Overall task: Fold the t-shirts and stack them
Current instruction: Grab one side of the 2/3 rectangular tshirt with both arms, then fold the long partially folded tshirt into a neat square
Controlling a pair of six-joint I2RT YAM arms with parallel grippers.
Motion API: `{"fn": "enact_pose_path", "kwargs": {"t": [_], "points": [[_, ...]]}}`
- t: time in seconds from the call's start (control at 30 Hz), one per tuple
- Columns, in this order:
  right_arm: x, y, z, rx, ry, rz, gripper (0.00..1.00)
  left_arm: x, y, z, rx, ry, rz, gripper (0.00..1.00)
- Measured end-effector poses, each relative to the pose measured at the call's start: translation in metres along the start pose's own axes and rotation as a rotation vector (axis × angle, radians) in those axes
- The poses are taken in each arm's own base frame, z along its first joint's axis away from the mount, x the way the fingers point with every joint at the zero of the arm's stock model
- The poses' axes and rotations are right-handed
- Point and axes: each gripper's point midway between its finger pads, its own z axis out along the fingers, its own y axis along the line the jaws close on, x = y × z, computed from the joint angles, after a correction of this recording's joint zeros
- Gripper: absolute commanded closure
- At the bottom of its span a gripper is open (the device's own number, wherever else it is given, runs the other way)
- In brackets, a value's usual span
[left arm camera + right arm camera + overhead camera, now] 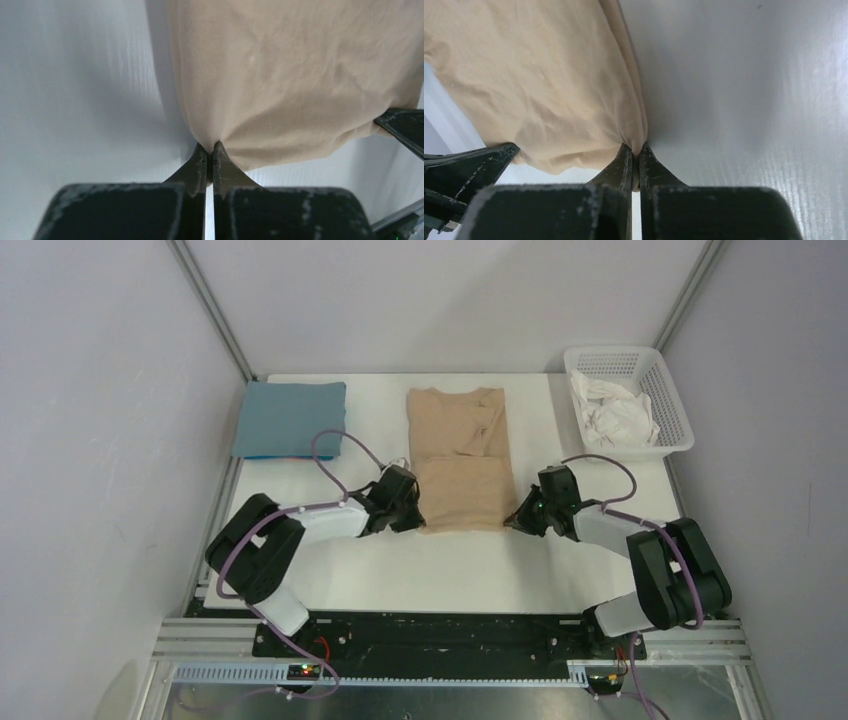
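A tan-beige t-shirt (458,458) lies in the middle of the white table, folded into a long narrow strip with its collar end far from me. My left gripper (412,512) is shut on the near left corner of its hem; cloth is pinched between the fingers (210,150). My right gripper (512,520) is shut on the near right corner, where the tan-beige t-shirt (539,75) bunches between its fingertips (636,150). A teal-blue t-shirt (290,418) sits folded at the far left of the table.
A white lattice basket (668,390) with crumpled white cloth (615,412) stands at the far right. Grey walls and metal frame posts close in the table on three sides. The black base rail runs along the near edge.
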Motion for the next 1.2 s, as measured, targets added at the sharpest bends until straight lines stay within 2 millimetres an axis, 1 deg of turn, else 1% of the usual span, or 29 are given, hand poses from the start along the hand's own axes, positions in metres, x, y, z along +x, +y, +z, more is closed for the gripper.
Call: {"fn": "enact_pose_path", "kwargs": {"t": [0.07,0.13,0.23,0.3,0.4,0.47,0.57,0.63,0.8,0.93,1.0,1.07,1.2], "points": [[0.006,0.001,-0.001,-0.005,0.008,-0.009,1.0,0.006,0.0,-0.004,0.015,-0.007,0.002,1.0],[0.015,0.001,-0.005,-0.01,0.019,-0.026,1.0,0.016,0.001,-0.01,0.025,-0.004,0.013,1.0],[0.038,-0.006,-0.02,-0.005,0.046,-0.056,1.0,0.041,0.004,-0.025,0.045,0.018,0.05,1.0],[0.053,-0.014,-0.035,0.004,0.062,-0.075,1.0,0.058,0.011,-0.038,0.059,0.031,0.066,1.0],[0.073,-0.016,-0.059,-0.022,0.078,-0.101,1.0,0.08,0.016,-0.058,0.09,0.048,0.086,1.0],[0.084,-0.014,-0.075,-0.054,0.083,-0.125,1.0,0.094,0.013,-0.074,0.129,0.058,0.112,1.0],[0.099,-0.008,-0.101,-0.12,0.088,-0.151,1.0,0.113,0.003,-0.101,0.21,0.077,0.162,1.0],[0.107,-0.006,-0.117,-0.162,0.089,-0.155,1.0,0.117,-0.003,-0.115,0.253,0.08,0.177,1.0],[0.115,-0.009,-0.139,-0.197,0.098,-0.149,1.0,0.114,-0.017,-0.146,0.368,0.056,0.167,1.0],[0.111,0.001,-0.149,-0.207,0.101,-0.16,1.0,0.11,-0.02,-0.155,0.391,0.037,0.164,1.0],[0.102,0.014,-0.152,-0.214,0.086,-0.171,1.0,0.105,-0.022,-0.156,0.384,0.026,0.164,1.0],[0.091,0.026,-0.153,-0.225,0.064,-0.171,1.0,0.096,-0.025,-0.158,0.374,0.009,0.152,1.0],[0.06,0.049,-0.154,-0.254,-0.001,-0.148,1.0,0.059,-0.03,-0.158,0.341,-0.068,0.091,1.0]]}}
